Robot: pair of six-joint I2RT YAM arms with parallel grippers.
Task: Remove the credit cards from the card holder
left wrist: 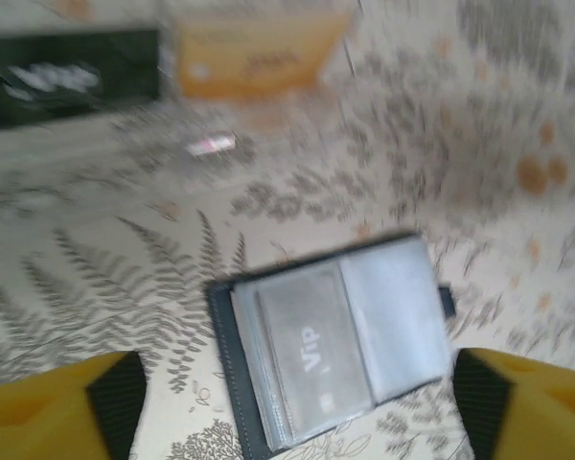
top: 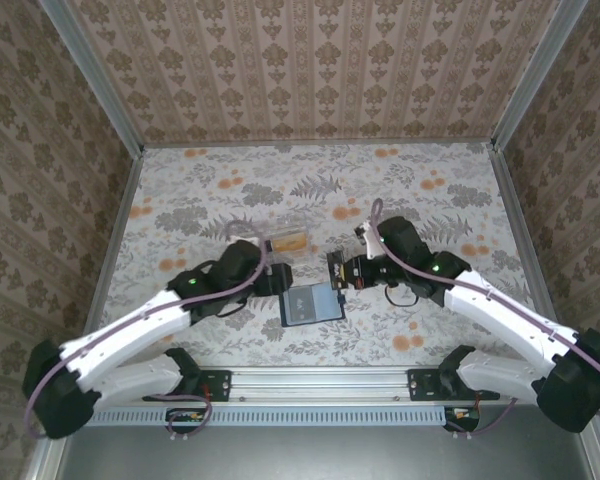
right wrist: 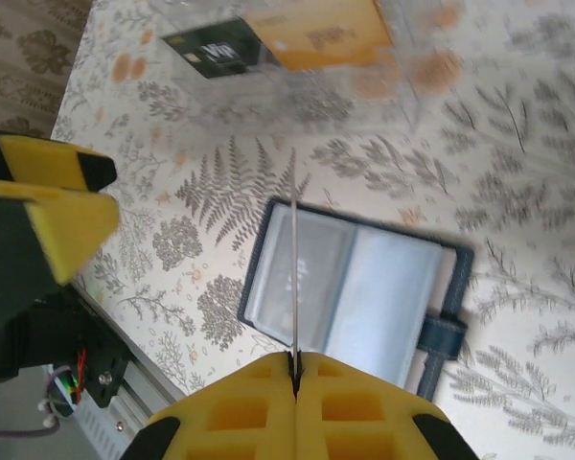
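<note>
Right pincer pinching card edge-on, left pincer wide apart, empty, either side of open card holder

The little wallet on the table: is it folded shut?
No, the card holder lies spread open, its clear inner pockets facing up, one holding a grey card marked VIP.

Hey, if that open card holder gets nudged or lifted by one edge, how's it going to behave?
Likely light and quick to slide: the card holder is thin and lies flat on the smooth table. Its clear sleeves look glossy, so probably slippery. Lifted by one edge, it may fold at the spine.
</note>
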